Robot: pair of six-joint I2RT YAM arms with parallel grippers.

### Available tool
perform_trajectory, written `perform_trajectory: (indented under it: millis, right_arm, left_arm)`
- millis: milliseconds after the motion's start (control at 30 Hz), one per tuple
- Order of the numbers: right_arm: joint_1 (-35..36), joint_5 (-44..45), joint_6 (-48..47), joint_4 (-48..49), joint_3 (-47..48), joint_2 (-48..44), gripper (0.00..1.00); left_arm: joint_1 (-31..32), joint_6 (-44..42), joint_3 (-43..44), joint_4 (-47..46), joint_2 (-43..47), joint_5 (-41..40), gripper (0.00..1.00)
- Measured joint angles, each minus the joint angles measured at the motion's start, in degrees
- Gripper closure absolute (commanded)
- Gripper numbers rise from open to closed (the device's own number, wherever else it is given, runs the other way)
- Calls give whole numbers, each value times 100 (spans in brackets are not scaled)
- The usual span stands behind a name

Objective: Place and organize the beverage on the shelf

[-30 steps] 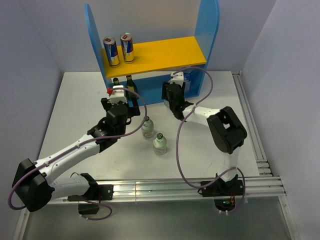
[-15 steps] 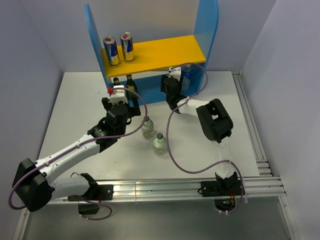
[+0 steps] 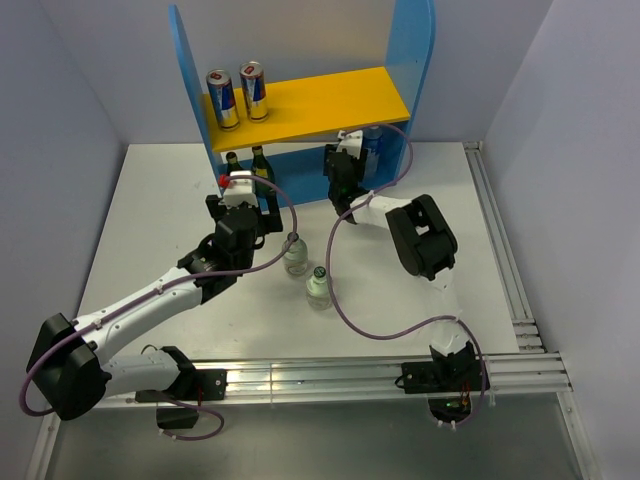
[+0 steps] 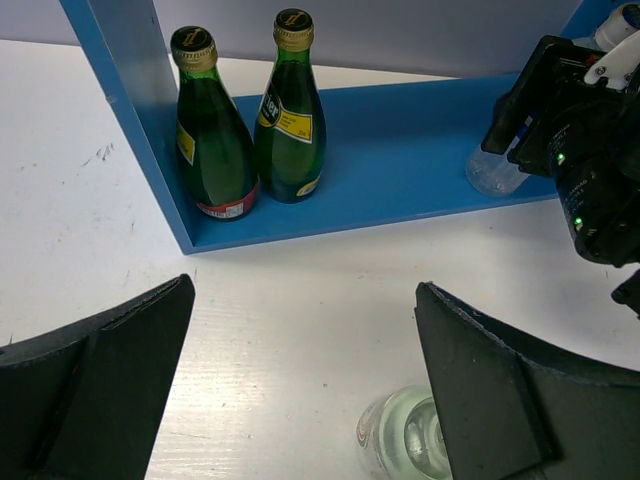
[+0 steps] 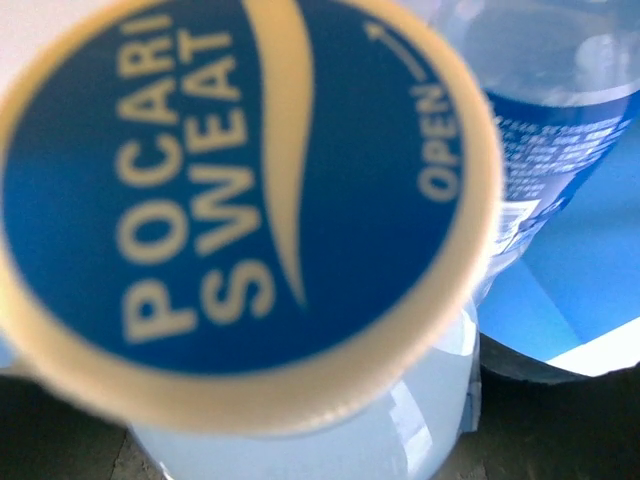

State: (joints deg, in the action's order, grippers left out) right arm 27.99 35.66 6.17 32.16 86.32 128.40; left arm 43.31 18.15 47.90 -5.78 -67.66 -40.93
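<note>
One water bottle [image 4: 492,170] stands at the right of the shelf's [image 3: 415,60] bottom board [image 4: 400,140], the right end effector [image 3: 337,168] clenched round it, a second water bottle [image 3: 372,145] just beside; two cans [image 3: 222,100] on the upper board [image 3: 330,105]; two pale-green bottles [image 3: 295,255] on the desk [image 3: 150,220], the left end effector [image 4: 302,330] released above one.

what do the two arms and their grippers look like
The left arm and right arm are white links with black joints, each trailing a purple cable. The left gripper has broad black fingers and a red tab; the right gripper is black with green lights.
</note>
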Motion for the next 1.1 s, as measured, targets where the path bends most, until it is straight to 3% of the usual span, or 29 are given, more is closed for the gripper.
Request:
perform_trajectory:
  millis: [67,100,133,167,467,600,867,1100]
  right_arm:
    - [0,175,0,87,79,85,81]
    - [7,240,9,129,111,122,35]
    - [13,291,22,157,146,153,12]
    - [17,328,52,170,175,181,0]
    - [48,354,210,162,227,205,0]
    - [17,138,151,170,-245,-136,0]
    - [131,286,170,494,-2096,-2020,0]
    - [870,562,280,507,-3558,-3770,0]
  left_arm:
    - [0,-2,0,-2,0,9,1]
    - [0,-4,0,-2,0,9,1]
    - [0,-4,0,-2,0,13,1]
    - [0,-4,0,-2,0,13,1]
    - [0,-4,-4,0,7,37,1]
    - [0,-4,-4,0,13,59,1]
    - [0,-2,-4,2,59,68,1]
    - [0,-2,-4,0,160,76,1]
